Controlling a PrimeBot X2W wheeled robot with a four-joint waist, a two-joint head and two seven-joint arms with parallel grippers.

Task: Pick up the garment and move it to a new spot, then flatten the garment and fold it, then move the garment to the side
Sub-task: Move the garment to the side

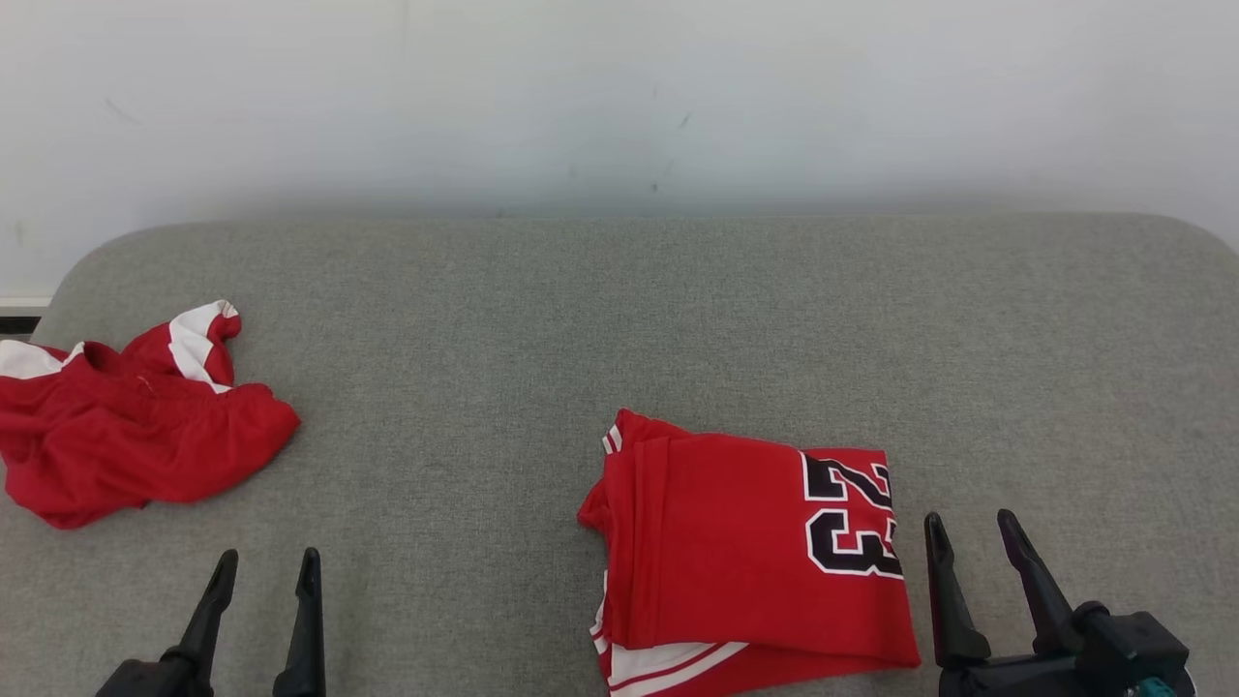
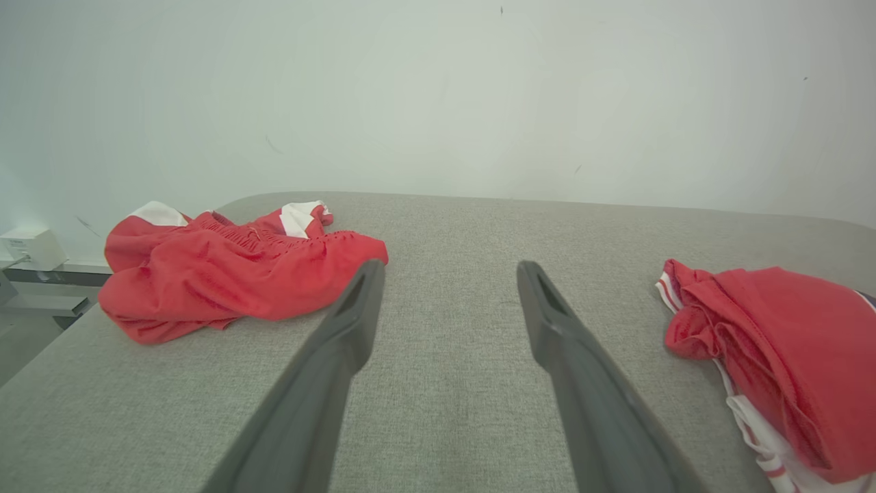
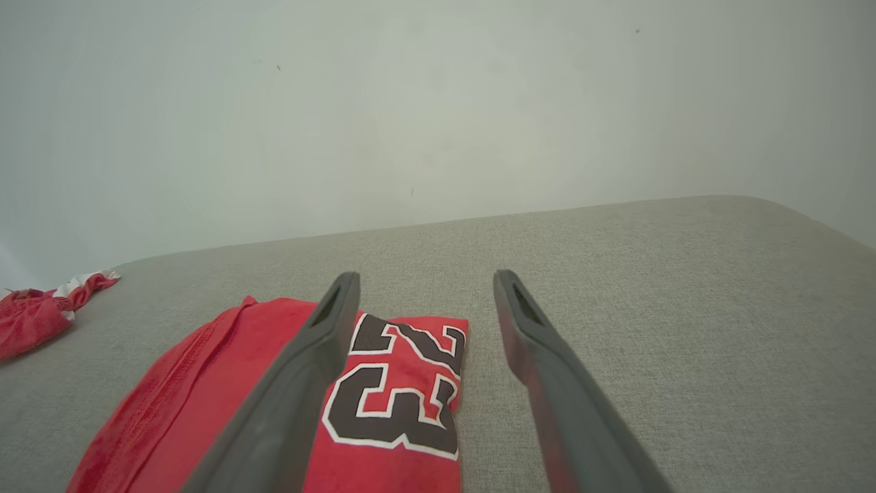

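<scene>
A folded red jersey (image 1: 750, 547) with a black "23" lies near the front edge of the grey padded table (image 1: 619, 319); the right wrist view shows the jersey (image 3: 390, 397) and the left wrist view catches its edge (image 2: 773, 356). My right gripper (image 1: 973, 532) stands open just right of the jersey, holding nothing. A crumpled pair of red shorts (image 1: 126, 426) with white trim lies at the table's left edge, also seen as shorts (image 2: 226, 274) in the left wrist view. Below and right of the shorts, my left gripper (image 1: 268, 571) is open and apart from the cloth.
A pale wall (image 1: 619, 97) rises behind the table. The table's grey surface stretches bare between the two garments and toward the back. A small white box (image 2: 31, 246) sits on a ledge off the table's left side.
</scene>
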